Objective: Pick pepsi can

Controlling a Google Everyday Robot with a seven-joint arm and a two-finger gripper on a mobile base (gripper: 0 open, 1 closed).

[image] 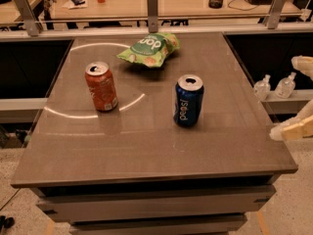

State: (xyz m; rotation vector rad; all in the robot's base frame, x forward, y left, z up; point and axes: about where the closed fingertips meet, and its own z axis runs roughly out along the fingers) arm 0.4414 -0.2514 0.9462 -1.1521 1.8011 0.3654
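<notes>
The pepsi can [188,101] is dark blue with white lettering and a silver top. It stands upright right of the middle of the grey table [146,146]. My gripper [299,97] is at the right edge of the view, off the table's right side and well to the right of the can. Its two cream fingers [293,129] stand wide apart with nothing between them. Most of the arm is out of view.
An orange-red can [101,86] stands upright on the left of the table. A green chip bag [149,49] lies at the back middle. Two small clear bottles [274,87] stand on a ledge to the right. A railing and desks lie behind.
</notes>
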